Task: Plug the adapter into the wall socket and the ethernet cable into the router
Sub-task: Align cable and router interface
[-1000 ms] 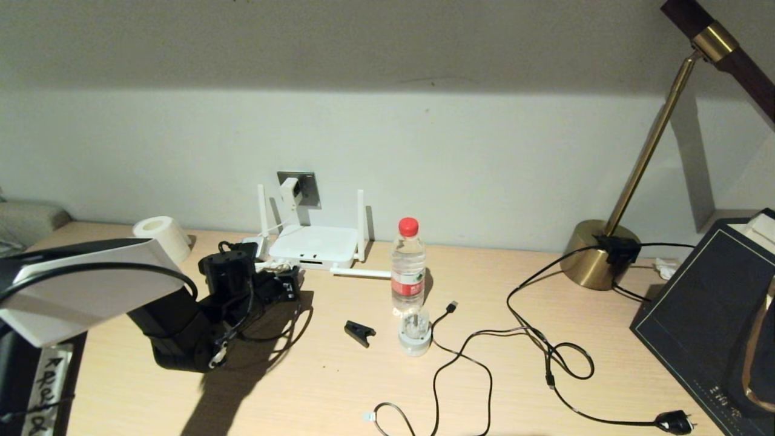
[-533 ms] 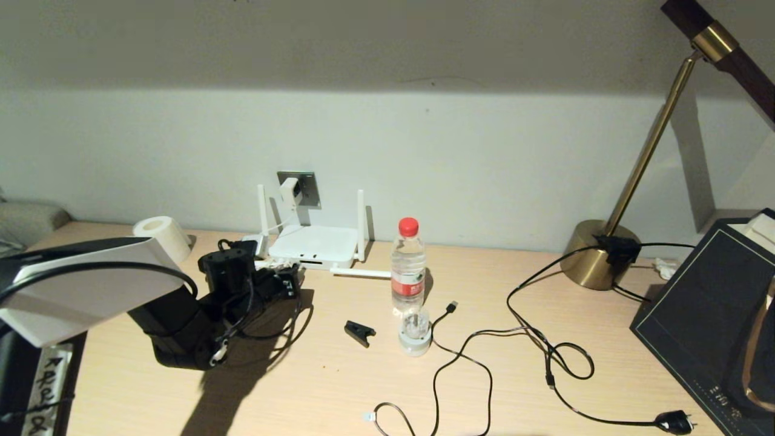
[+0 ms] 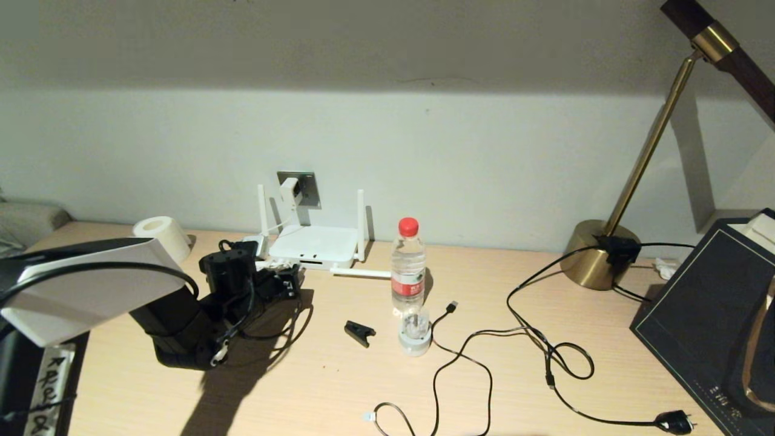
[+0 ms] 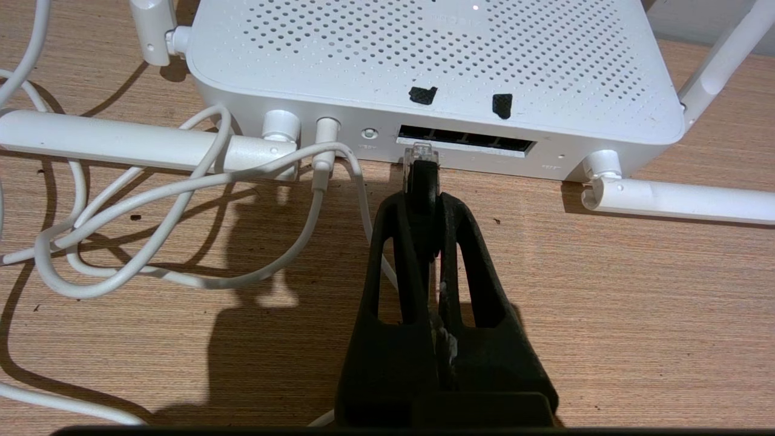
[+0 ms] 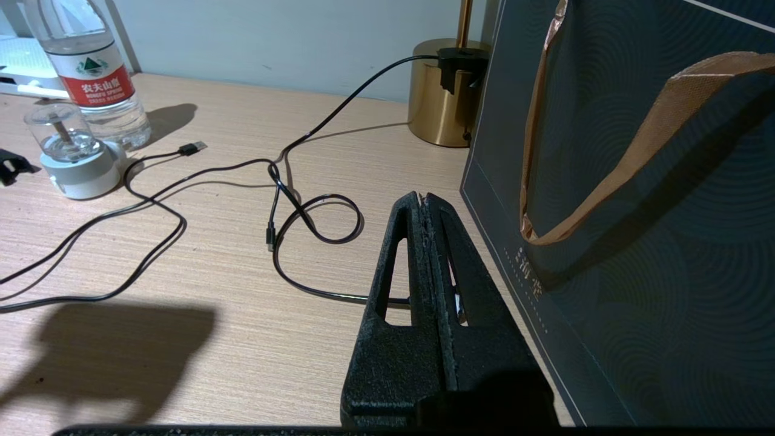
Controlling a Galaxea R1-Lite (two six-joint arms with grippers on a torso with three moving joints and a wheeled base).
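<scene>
Against the pale wall the adapter (image 3: 289,192) already sits in the wall socket (image 3: 304,187), and on the counter (image 3: 339,375) the left hand (image 4: 424,203), clamped on the ethernet cable (image 4: 422,172), must next push its clear plug straight into the router (image 4: 424,66) port just ahead, while the right hand (image 5: 424,203) idles closed and empty, far from the router.

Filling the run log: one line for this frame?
left gripper shut on black ethernet cable | clear plug at flat white router ports, unseated | white cube adapter in grey wall socket | right gripper shut, idle

adapter (image 3: 289,191) seated in wall socket (image 3: 309,184); ethernet cable (image 4: 421,166) tip at router (image 4: 424,66) port
</scene>
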